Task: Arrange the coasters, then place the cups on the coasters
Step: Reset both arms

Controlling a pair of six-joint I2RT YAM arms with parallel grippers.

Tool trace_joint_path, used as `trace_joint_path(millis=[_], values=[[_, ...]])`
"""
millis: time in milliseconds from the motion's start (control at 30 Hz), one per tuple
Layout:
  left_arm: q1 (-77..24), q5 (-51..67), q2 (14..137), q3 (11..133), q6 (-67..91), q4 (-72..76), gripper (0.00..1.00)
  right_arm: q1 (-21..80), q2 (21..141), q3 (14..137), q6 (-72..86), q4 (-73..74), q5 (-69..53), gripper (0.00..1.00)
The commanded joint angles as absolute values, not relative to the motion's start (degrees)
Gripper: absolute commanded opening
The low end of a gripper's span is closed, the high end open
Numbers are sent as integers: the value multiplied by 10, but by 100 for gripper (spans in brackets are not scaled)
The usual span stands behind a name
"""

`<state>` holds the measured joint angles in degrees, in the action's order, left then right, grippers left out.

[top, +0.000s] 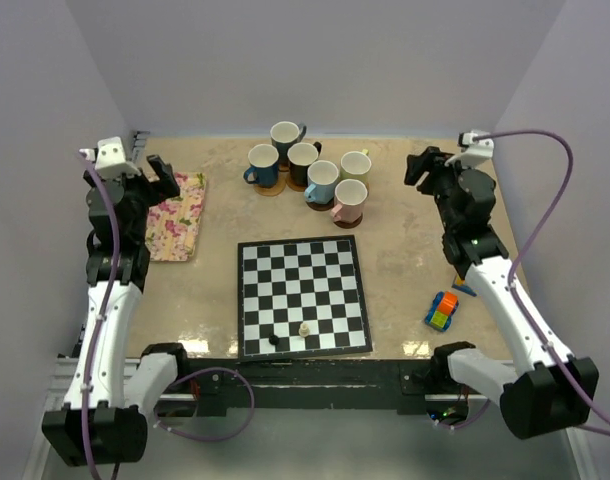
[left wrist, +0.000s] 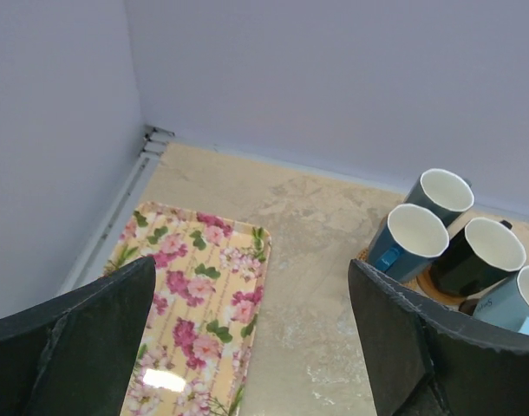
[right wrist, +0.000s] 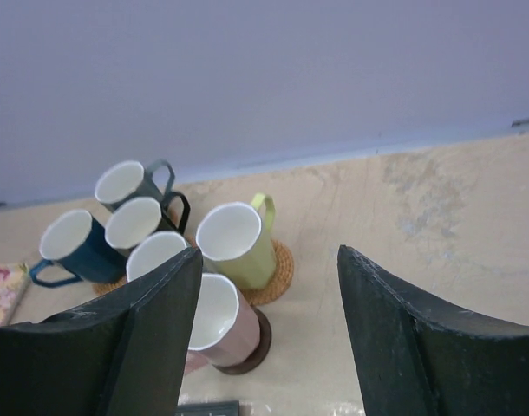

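Left fingers (left wrist: pixel 74 347) and right fingers (right wrist: pixel 100 347) gape empty; cups (top: pixel 303 160) apparently sit on coasters (right wrist: pixel 283 263).

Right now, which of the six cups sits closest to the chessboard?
The pink cup, on a dark brown coaster at the cluster's near edge. The light blue cup beside it is slightly farther back; the others stand behind them.

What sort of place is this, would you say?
Likely a robot test cell, not a home: plain lilac wall panels box in a tan marbled tabletop, with staged props like a black-and-white chessboard and a small colourful toy car.
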<state>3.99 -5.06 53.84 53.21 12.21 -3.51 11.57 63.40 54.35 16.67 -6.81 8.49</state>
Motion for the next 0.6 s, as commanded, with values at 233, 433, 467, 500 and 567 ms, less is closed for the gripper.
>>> trace_joint_path(millis=[233, 433, 467, 500, 567], values=[[39, -88, 413, 500, 81, 9, 100, 116, 544, 504, 102, -196, 131, 68], [40, -83, 411, 504, 87, 10, 100, 116, 536, 503, 101, -194, 128, 68], [40, -83, 410, 502, 87, 11, 100, 116, 534, 502, 101, -194, 129, 68], [39, -83, 410, 502, 88, 12, 100, 116, 530, 501, 100, -194, 129, 68], [40, -80, 410, 503, 92, 12, 100, 116, 526, 499, 97, -194, 131, 68]])
